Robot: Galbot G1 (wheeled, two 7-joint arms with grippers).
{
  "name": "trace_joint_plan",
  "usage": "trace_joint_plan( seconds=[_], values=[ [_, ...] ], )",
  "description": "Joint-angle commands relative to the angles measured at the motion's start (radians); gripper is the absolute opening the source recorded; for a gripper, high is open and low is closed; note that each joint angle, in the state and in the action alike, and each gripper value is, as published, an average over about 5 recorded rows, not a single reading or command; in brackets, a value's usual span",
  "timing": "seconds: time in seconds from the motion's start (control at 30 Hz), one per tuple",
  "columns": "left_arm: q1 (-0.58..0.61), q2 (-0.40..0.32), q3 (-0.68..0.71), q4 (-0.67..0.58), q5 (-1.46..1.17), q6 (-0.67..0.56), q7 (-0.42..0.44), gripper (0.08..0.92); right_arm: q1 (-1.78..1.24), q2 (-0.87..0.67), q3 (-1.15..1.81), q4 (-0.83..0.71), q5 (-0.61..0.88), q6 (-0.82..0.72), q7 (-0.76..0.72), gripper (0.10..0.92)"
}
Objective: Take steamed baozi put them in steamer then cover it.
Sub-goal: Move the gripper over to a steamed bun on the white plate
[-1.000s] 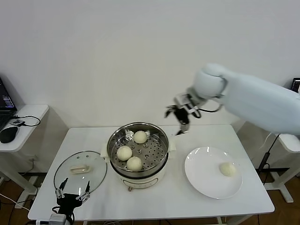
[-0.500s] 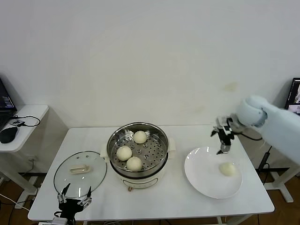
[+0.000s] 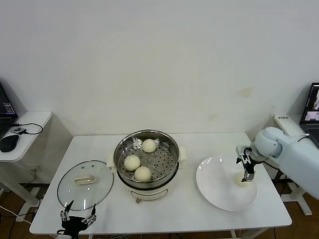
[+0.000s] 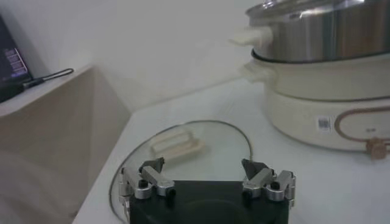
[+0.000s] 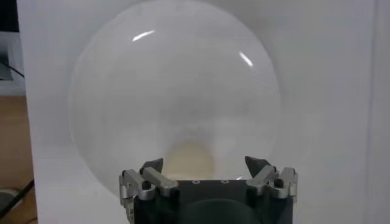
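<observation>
Buns sit in two places. Three buns (image 3: 141,160) lie inside my shiny steamer (image 3: 146,158) in the middle of the table (image 3: 174,211). One last bun (image 3: 240,180) rests on the white plate (image 3: 219,186). My right pincer (image 3: 246,171) hangs right over it, spread wide. My left pincer (image 3: 77,219) waits near the glass lid (image 3: 84,180), spread wide too.

- Right hand (image 3: 246,168): lowered at the right on a bent arm, pointing down, fingers spread wide, nothing held.
- Left hand (image 3: 77,217): low at near left, fingers apart, empty.
</observation>
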Motion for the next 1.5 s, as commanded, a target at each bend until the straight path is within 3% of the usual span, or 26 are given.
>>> trace_joint_plan(
  seconds=[0.03,1.23,1.5],
  values=[
    [-0.002,-0.001,-0.001,0.013,0.001,0.001,0.001,0.823,-0.086,0.055,0.052,-0.059,-0.052,-0.004,0.026,0.823],
    [-0.025,-0.005,0.004,0.043,0.014,0.0,-0.006,0.823,-0.084,0.063,0.047,-0.136,-0.081,0.009,0.034,0.823],
    [-0.028,-0.005,0.006,0.047,0.015,0.0,-0.007,0.823,-0.079,0.059,0.049,-0.14,-0.065,0.008,0.038,0.74]
  ],
)
